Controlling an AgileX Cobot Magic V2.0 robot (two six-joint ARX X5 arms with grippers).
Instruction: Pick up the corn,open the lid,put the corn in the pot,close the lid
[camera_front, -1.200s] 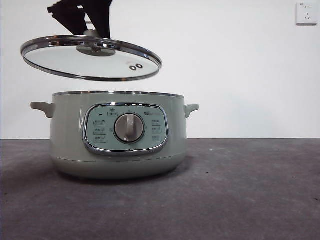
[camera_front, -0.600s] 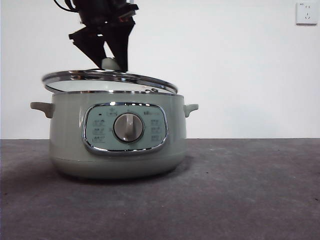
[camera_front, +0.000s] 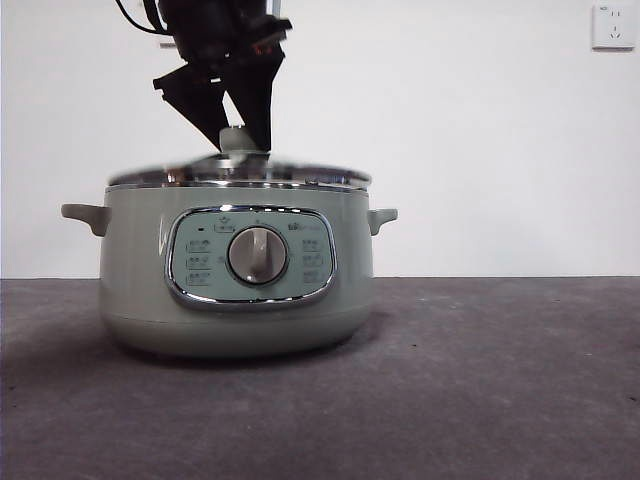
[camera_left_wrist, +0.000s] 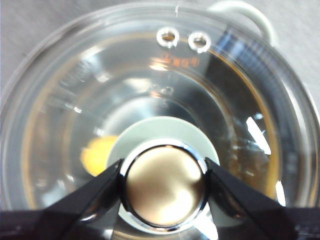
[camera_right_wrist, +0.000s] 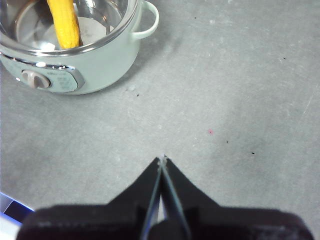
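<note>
The pale green pot (camera_front: 235, 290) stands on the grey table in the front view. The glass lid (camera_front: 240, 178) lies level on the pot's rim. My left gripper (camera_front: 237, 135) comes from above and is shut on the lid's pale green knob (camera_front: 237, 140). In the left wrist view the jaws clamp the knob's metal cap (camera_left_wrist: 164, 180), and a bit of the yellow corn (camera_left_wrist: 95, 155) shows through the glass (camera_left_wrist: 150, 75). In the right wrist view the corn (camera_right_wrist: 64, 22) lies inside the pot (camera_right_wrist: 100, 65). My right gripper (camera_right_wrist: 162, 161) is shut and empty, over bare table away from the pot.
A white wall socket (camera_front: 612, 26) sits high on the wall at the right. A blue and white edge (camera_right_wrist: 7, 210) shows at a corner of the right wrist view. Grey table (camera_front: 500, 380) stretches in front of and to the right of the pot.
The lid came down from a tilted position above the pot's left side onto the rim. The left gripper moved down and right with it, still shut on the knob.
</note>
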